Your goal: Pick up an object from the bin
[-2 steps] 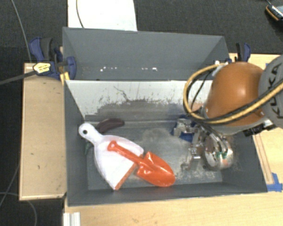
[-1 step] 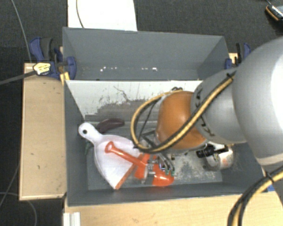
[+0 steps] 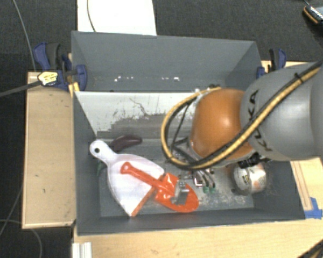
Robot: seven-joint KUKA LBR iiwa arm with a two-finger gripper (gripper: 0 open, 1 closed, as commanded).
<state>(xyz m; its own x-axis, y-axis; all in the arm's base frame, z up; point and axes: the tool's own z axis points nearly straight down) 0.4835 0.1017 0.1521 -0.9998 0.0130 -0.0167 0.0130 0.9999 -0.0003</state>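
in the grey bin [image 3: 151, 63], by the front edge: a white scoop [image 3: 121, 187], and across it an orange toy shovel [image 3: 162, 188], long axis running from back-left handle to front-right blade. low over the blade end, the gripper [image 3: 181, 192]; cannot tell whether wide or narrow.

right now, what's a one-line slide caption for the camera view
Arm's gripper low over an orange plastic scoop lying across a white plastic dustpan in the grey metal bin.
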